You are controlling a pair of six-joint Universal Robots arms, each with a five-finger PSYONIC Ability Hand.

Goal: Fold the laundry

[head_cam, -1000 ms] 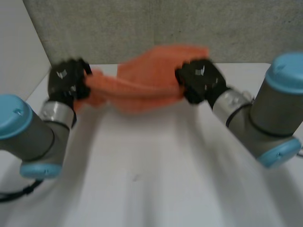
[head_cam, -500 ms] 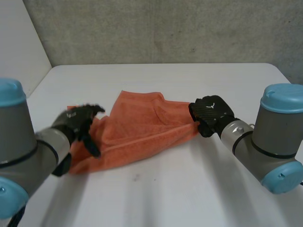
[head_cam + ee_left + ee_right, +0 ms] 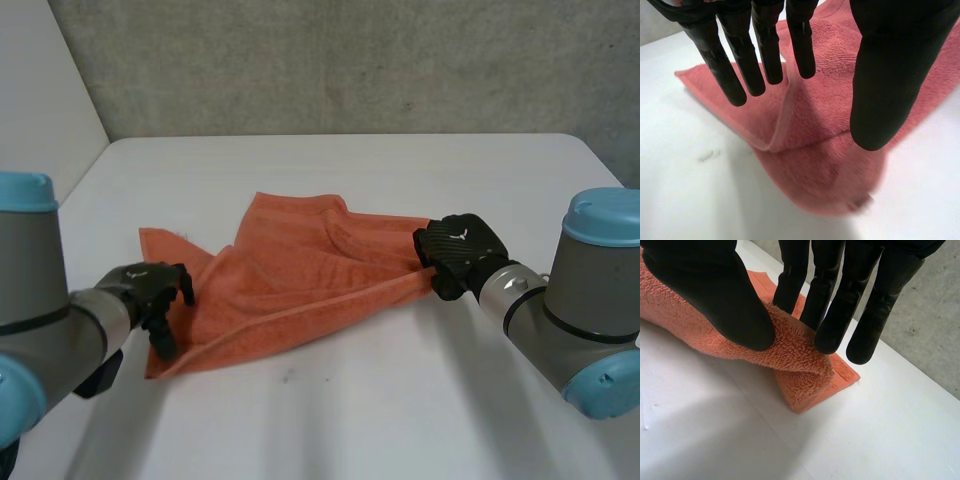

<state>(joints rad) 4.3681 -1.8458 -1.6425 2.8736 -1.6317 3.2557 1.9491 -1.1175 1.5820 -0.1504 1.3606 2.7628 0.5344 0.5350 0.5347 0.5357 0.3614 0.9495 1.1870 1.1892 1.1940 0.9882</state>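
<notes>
Since a second ago the towel (image 3: 300,280) has come down out of the air and now lies rumpled on the surface (image 3: 400,400), with one flap doubled over along a slanting ridge. Your left robot hand (image 3: 150,290) has let go. Its fingers hang straight, apart from the thumb, just above the towel's near left corner, and hold nothing. Your right robot hand (image 3: 455,252) is clamped on the towel's right edge, with a bunched roll of cloth pinched between thumb and fingers.

Watch that side. With the left end free, any pull from the right would likely drag the whole towel across the surface and deepen the skew. A regrasp on the left could catch both layers at the doubled corner, and the fold would come out crooked.
</notes>
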